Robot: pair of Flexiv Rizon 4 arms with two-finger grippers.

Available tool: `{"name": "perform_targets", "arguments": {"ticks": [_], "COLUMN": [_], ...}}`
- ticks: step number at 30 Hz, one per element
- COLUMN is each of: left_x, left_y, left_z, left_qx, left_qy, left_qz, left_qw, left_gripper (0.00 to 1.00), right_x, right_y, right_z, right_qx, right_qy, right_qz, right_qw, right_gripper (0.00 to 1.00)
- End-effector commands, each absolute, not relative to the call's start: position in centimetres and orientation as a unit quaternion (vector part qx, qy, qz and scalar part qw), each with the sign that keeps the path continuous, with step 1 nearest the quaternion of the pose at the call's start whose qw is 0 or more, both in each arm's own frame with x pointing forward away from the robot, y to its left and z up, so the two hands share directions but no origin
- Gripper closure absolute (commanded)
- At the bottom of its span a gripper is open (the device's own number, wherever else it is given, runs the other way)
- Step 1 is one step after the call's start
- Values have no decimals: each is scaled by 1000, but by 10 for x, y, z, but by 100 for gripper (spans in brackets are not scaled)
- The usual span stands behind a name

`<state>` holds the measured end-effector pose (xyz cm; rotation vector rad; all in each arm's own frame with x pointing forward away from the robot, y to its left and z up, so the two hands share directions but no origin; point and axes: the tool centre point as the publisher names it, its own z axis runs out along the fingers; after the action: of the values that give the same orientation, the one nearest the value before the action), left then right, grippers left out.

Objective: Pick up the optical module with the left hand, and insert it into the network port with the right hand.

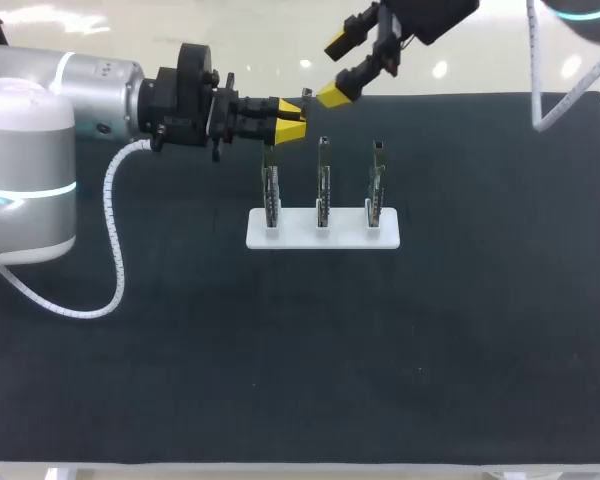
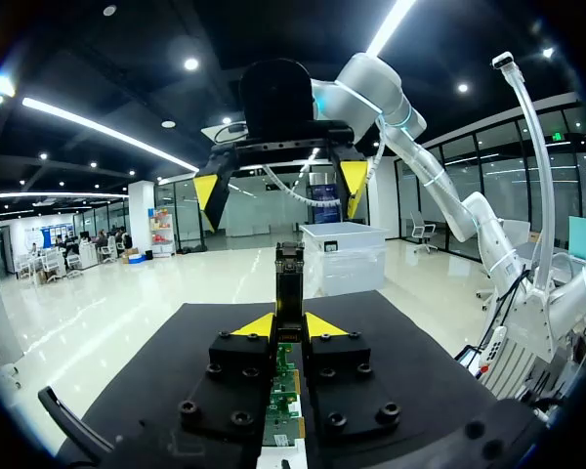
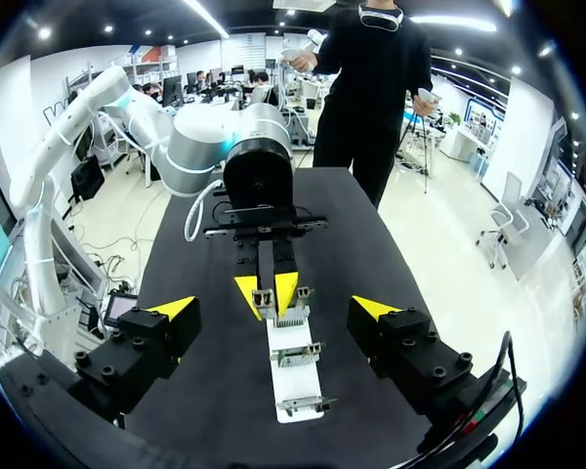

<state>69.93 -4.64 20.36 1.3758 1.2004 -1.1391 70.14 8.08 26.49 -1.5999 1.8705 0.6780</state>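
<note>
- Head view: the left arm comes in from the left, and its left hand [image 1: 290,119] hangs above the dark worktop [image 1: 280,350], over the far-left end of a white rack [image 1: 323,229].
- The left hand's yellow-tipped fingers are closed on the optical module [image 2: 289,283]. The left wrist view shows the module clamped between them from both sides, with its dark end sticking out past the tips.
- The right hand [image 1: 332,70] reaches in from the far right corner, fingers spread wide. Its lower yellow tip sits just beside the module's free end; whether they touch, I cannot tell.
- Right wrist view: the right hand's two fingers stand well apart, gripping nothing, and the left hand with the module lies ahead, in line with the gap between them.
- The white rack rests flat on the worktop and holds three slim upright parts [image 1: 323,182] in a row, each in its own slot and apart from its neighbours.
</note>
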Motion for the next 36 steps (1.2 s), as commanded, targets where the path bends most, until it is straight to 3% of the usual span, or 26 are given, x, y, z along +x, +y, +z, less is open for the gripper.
{"name": "perform_targets", "arguments": {"ticks": [1,4,7,15,23,36], "left_x": [699,699,699,699,699,699], "left_y": [-46,-46,-46,-46,-46,-46], "left_z": [203,203,203,203,203,203], "left_qx": [562,562,562,562,562,562], "left_qy": [490,490,490,490,490,490], "left_qz": [-465,-465,-465,-465,-465,-465], "left_qw": [477,477,477,477,477,477], "left_gripper": [100,100,100,100,100,100], "right_x": [699,698,697,697,697,698], "right_y": [93,98,102,105,107,108], "right_z": [257,255,254,254,250,245], "right_qx": [-595,-593,-593,-597,-597,-601], "right_qy": [705,706,706,703,702,697], "right_qz": [247,244,243,241,242,240], "right_qw": [298,301,301,301,304,308], "right_gripper": [0,0,23,29,49,54]}}
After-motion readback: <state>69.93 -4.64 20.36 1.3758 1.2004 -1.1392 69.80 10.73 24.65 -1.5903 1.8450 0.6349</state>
